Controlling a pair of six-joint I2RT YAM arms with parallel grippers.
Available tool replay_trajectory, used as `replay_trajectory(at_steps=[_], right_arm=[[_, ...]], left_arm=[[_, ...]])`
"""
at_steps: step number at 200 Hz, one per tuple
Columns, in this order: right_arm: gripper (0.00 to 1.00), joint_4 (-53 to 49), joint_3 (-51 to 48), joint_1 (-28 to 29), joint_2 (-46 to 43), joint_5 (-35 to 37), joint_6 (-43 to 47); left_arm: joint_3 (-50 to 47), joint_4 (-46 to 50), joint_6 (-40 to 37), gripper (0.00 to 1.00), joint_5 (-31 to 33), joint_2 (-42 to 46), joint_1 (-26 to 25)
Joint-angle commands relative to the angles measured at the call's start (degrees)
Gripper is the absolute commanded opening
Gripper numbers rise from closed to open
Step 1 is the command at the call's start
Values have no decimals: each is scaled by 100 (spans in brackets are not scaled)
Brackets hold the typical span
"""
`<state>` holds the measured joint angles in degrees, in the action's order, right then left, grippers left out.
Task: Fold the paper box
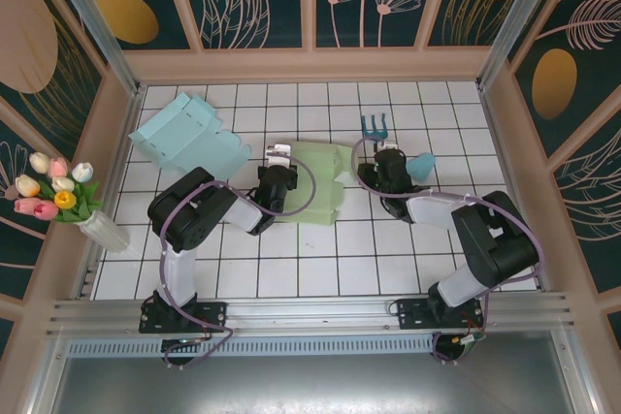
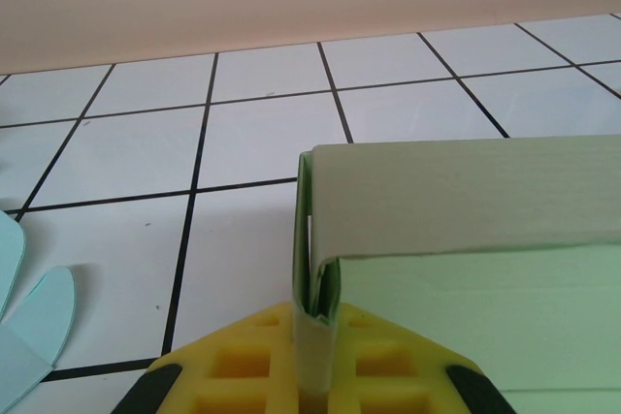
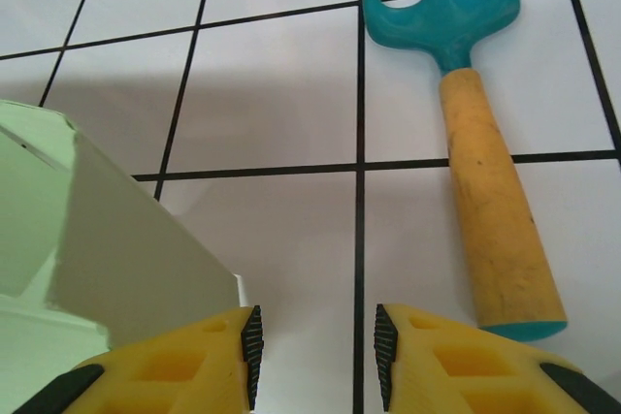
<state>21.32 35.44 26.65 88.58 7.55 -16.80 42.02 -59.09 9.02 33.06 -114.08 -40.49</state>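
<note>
Left jaws clamp a folded edge of the pale green paper box (image 2: 456, 210) — I see right jaws apart, beside the teal, yellow-handled garden fork (image 3: 490, 210).

Cropped by frame edges: paper box (image 2: 466, 210) at right, pale-blue sheet (image 2: 24, 336) at left, tine tips of hand fork (image 3: 485, 162) at top of the right wrist view.

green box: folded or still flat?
Partly folded. One flap of the green box is doubled over and pinched in the left gripper. From above, the box looks mostly spread out, not box-shaped.
</note>
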Motion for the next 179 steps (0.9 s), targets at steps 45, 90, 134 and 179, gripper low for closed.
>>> replay_trajectory(at_steps=[45,90,134,179], right_arm=[[39,333,191,31,149,-506,19],[40,330,320,203,304,-484,1],[40,286,539,304,500,-456,-3],[40,276,652,437,594,-424,136]], left_arm=[[118,91,-67,5,-53,-81,-17],[105,82,-67,5,-45,-88,-20],[96,78,-67,5,-52,-90,-22],[96,69,-75,5,-49,-88,-17]])
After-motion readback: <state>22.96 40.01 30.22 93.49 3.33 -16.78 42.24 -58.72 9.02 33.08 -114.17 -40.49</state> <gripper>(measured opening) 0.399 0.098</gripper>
